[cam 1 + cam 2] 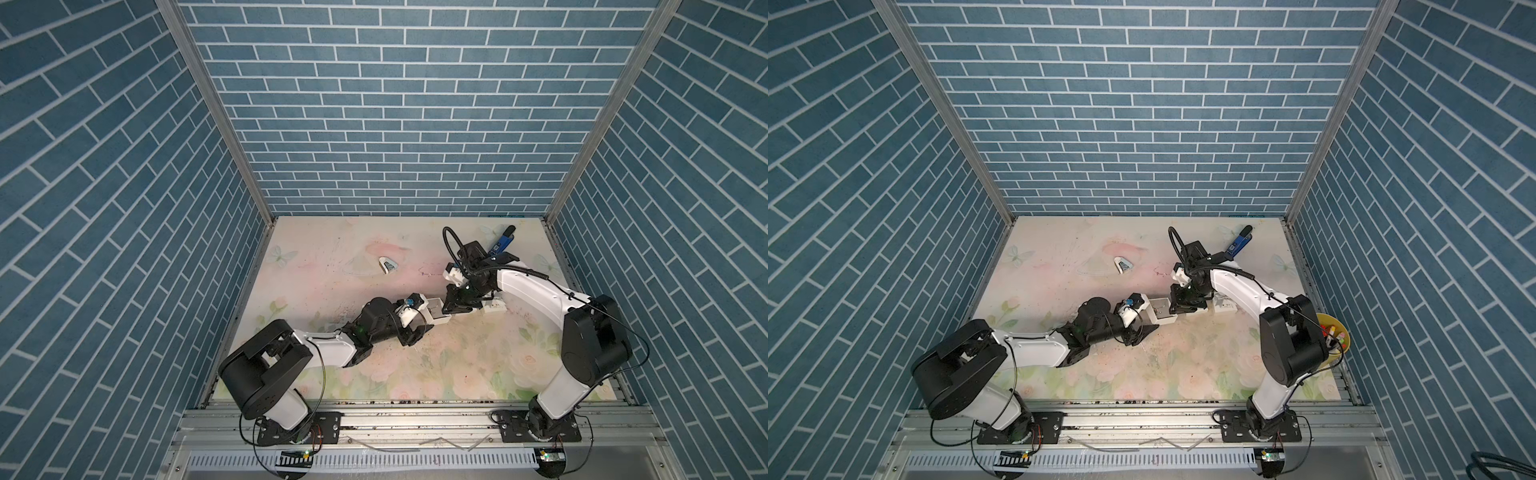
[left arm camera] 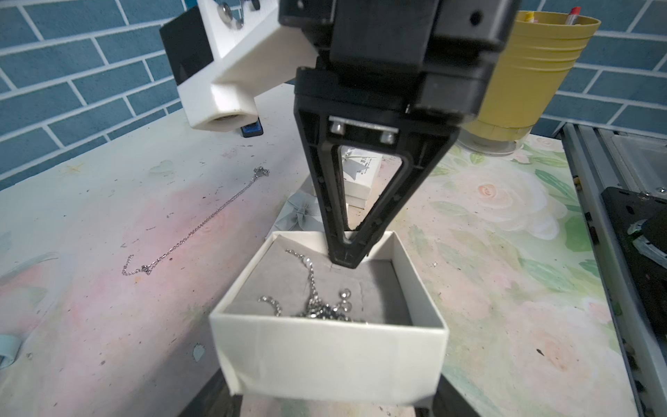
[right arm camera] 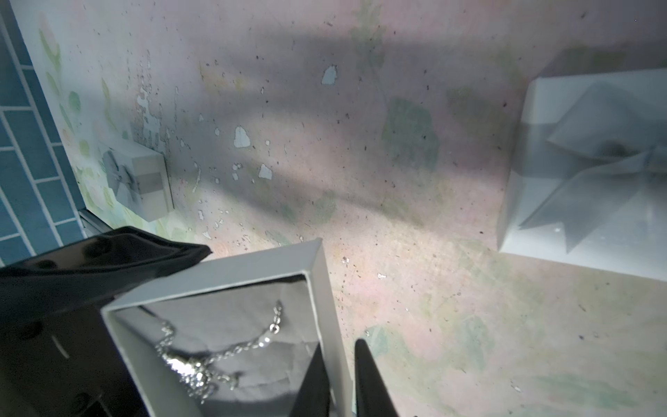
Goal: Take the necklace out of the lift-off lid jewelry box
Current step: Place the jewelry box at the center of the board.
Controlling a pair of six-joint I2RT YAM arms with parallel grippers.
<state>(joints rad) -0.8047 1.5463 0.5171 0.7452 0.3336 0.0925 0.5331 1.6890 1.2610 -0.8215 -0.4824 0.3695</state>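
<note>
Necklace (image 3: 187, 364) loose in box (image 3: 234, 267), beside right jaws on its wall.

Open white box (image 2: 328, 346) sits upright near the table's (image 1: 332, 249) middle. The silver necklace (image 2: 317, 307) lies heaped on its gray lining. A bow-topped lid (image 3: 584, 173) lies near.

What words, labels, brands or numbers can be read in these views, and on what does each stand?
No text is legible anywhere.
Dark print on the small white cardboard box: too blurred to read.
Pale label on the blue-and-black tool: too small to read.
No print shows on the open white cardboard jewelry box.
</note>
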